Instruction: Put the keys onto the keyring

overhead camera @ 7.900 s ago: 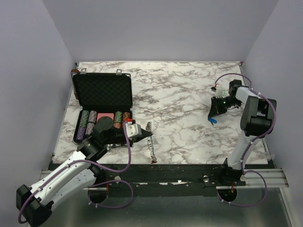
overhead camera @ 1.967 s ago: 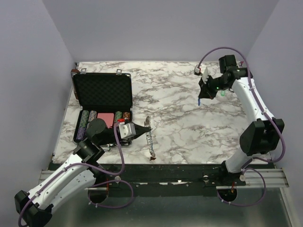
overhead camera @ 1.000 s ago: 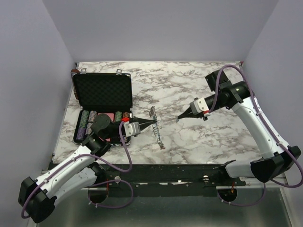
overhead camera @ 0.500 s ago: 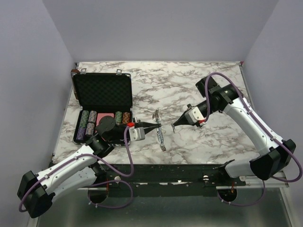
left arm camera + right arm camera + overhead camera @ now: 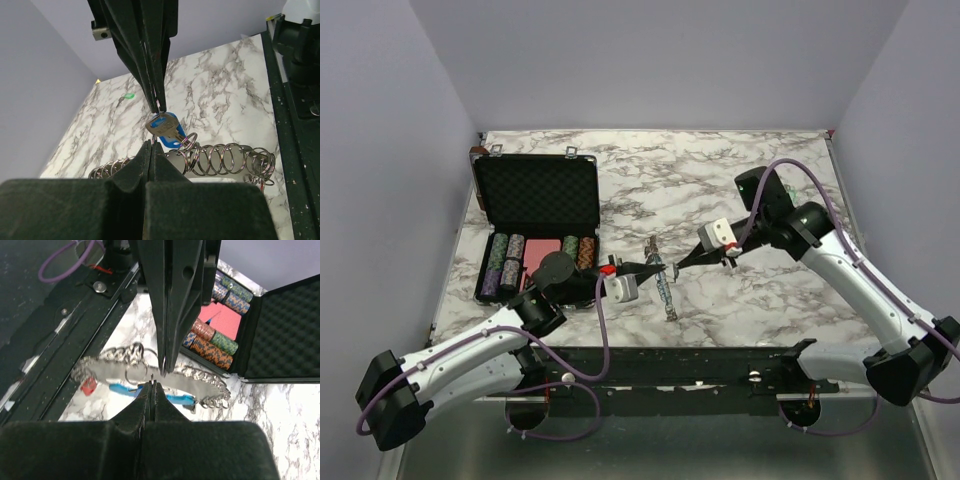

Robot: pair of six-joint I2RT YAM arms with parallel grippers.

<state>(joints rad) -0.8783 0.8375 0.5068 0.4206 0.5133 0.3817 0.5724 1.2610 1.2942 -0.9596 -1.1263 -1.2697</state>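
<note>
While hanging mid-air over the worktop (image 5: pixel 720 190), pinched tight: keyring (image 5: pixel 225 159) in closed left jaws, blue key (image 5: pixel 167 131) in closed right jaws, just beside it. Judged light; chain floppy, key tiny, slippery. Best gripped by plastic head.

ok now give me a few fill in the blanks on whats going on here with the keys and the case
1. The right gripper pinches a key with a ____ head.
2. The left gripper grips the keyring, and both grippers' jaws are ____.
3. The black case holding poker chips stands ____.
4. The green key lies on the ____ table, away from both grippers.

Missing words: blue; shut; open; marble
</note>
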